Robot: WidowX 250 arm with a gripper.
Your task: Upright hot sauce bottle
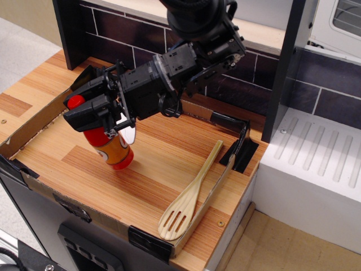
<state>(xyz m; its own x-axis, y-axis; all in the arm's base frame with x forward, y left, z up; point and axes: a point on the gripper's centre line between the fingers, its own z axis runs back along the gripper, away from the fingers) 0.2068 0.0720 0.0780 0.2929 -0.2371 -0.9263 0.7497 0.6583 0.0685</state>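
The hot sauce bottle (pixel 108 145) is being held near the left part of the wooden surface (pixel 158 169), gripped high on its body and neck by the gripper (pixel 93 116), whose fingers (pixel 84 119) are being kept closed around it. The bottle is being carried almost upright, cap (pixel 75 101) uppermost and leaning slightly to the left, with its base at or just above the surface; whether contact is being made cannot be told. The high grasp is probably being used so that the base is left free to be seated flat. The task is judged nearly complete: a last small correction of tilt and a gentle lowering are being called for before release, since a bottle let go while leaning could topple. A slotted wooden spatula (pixel 190 197) is lying well apart, against the right-hand cardboard edging (pixel 210 195).
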